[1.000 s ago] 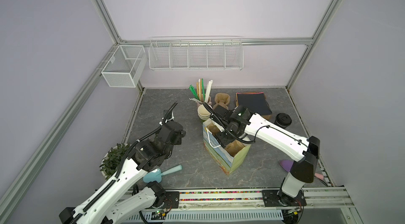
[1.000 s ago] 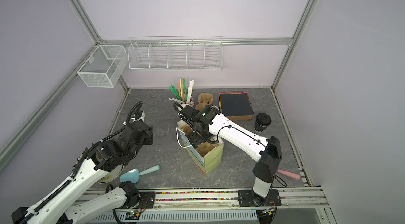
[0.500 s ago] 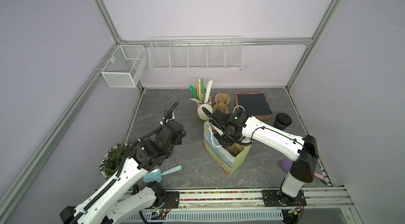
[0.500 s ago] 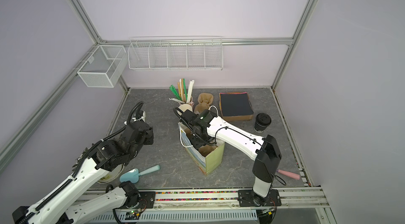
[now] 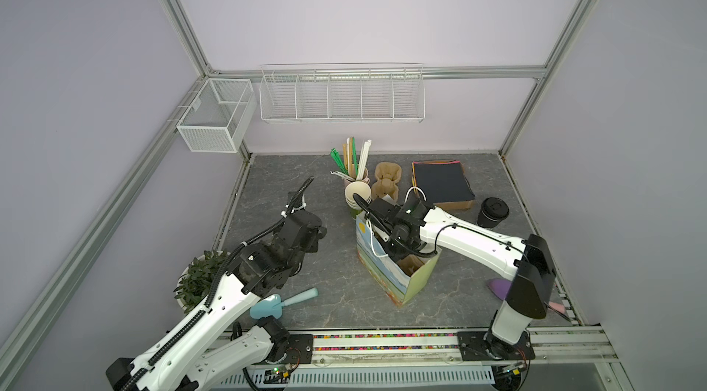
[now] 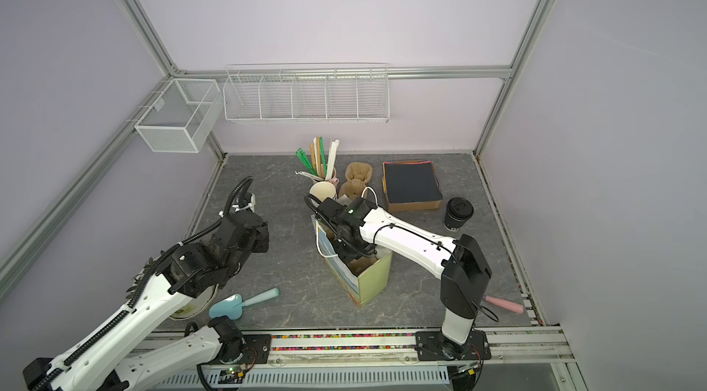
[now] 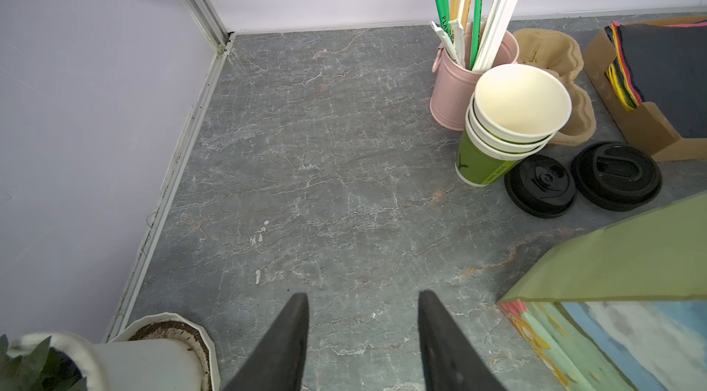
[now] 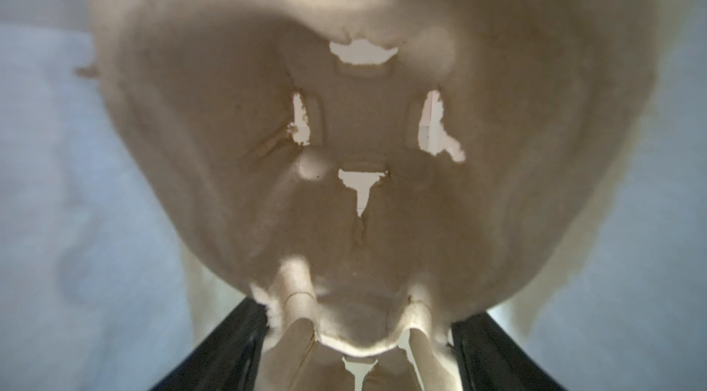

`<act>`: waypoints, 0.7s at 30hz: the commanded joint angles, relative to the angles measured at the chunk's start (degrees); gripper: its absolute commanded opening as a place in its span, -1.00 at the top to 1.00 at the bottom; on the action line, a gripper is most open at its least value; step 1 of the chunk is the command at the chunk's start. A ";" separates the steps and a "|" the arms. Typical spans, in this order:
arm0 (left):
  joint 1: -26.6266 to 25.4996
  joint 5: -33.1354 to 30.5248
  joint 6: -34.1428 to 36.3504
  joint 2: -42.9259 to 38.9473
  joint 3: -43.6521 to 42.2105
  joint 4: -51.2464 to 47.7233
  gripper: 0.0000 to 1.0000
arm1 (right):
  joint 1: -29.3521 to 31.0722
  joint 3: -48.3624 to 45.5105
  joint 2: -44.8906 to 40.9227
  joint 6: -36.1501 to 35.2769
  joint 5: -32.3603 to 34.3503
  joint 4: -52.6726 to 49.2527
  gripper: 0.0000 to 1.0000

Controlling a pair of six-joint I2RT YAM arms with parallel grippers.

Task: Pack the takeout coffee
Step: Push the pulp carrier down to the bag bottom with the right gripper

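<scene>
The takeout coffee (image 5: pixel 492 212) (image 6: pixel 458 213), a dark cup with a black lid, stands alone at the right of the table, away from both grippers. My right gripper (image 8: pixel 357 312) reaches down into the open paper bag (image 5: pixel 386 278) (image 6: pixel 367 282). It is shut on the narrow waist of a brown pulp cup carrier (image 8: pixel 363 140), and part of that carrier (image 5: pixel 411 264) shows in the bag's mouth. My left gripper (image 7: pixel 363 297) hangs open over bare table left of the bag, holding nothing.
Behind the bag stand a stack of lidless cups (image 7: pixel 512 121), a pink pot of straws (image 7: pixel 459 98), two loose black lids (image 7: pixel 540 186), more pulp carriers (image 5: pixel 387 180) and a napkin box (image 5: pixel 442 182). A potted plant (image 5: pixel 199 278) and a blue scoop (image 5: pixel 275 303) sit front left.
My right gripper has sunk a little deeper into the bag with the carrier and shifted slightly left. The left arm has not moved.
</scene>
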 commanded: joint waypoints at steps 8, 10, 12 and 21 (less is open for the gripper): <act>0.35 0.30 0.72 0.59 0.36 -1.95 0.05 | -1.26 -3.90 0.30 0.40 -1.80 2.84 -0.53; 0.33 0.42 0.72 0.59 0.36 -1.95 0.06 | -1.41 -4.65 0.45 0.40 -2.14 3.36 -0.53; 0.33 0.50 0.81 0.70 0.36 -1.95 0.06 | -1.54 -5.16 0.40 0.49 -2.17 3.65 -0.53; 0.43 0.52 0.78 0.95 0.45 -1.86 0.06 | -1.32 -5.33 -0.49 0.88 -2.31 3.96 -0.59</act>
